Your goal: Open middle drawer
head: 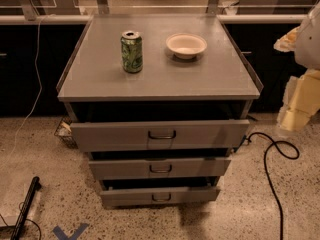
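A grey metal cabinet (160, 79) stands in the middle of the camera view with three drawer fronts stacked below its top. The middle drawer (195, 168) is the second front, flat and mid-sized, with a small dark loop handle (160, 169). A dark gap shows above it. The wider top drawer front (110, 134) and the slim bottom drawer front (125, 197) sit above and below it. My gripper (299, 101) shows only as pale yellowish and white parts at the right edge, well to the right of the cabinet and apart from every handle.
A green drink can (132, 51) and a white bowl (186, 45) stand on the cabinet top. A black cable (272, 156) loops on the speckled floor at the right. A white cord (31, 96), a wire basket (62, 130) and a black rod (25, 206) lie at the left.
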### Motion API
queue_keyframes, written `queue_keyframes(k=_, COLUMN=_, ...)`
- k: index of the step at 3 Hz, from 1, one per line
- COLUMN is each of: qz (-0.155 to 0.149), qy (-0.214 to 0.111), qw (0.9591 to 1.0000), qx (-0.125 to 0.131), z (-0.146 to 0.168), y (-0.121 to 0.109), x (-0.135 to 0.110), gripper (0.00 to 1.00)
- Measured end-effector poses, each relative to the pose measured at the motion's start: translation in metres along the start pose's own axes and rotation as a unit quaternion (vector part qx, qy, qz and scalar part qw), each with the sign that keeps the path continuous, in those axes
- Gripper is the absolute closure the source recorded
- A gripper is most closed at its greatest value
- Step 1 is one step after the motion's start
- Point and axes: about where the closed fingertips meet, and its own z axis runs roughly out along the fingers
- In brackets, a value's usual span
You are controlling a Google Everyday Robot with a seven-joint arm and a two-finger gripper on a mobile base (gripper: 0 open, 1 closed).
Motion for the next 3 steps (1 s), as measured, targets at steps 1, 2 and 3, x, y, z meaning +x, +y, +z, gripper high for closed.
queue_keyframes(k=1, qz=0.0, qy=0.0, qw=1.0, qx=0.0, z=0.0, y=0.0, x=0.0, gripper=0.0)
queue_keyframes(k=2, qz=0.008, qy=-0.012, qw=0.9999, qx=0.005, z=0.0, y=0.011, x=0.015, gripper=0.0)
queue_keyframes(k=3, qz=0.034, qy=-0.046, qw=0.9984, qx=-0.008, z=0.018, y=0.037, x=0.044, gripper=0.0)
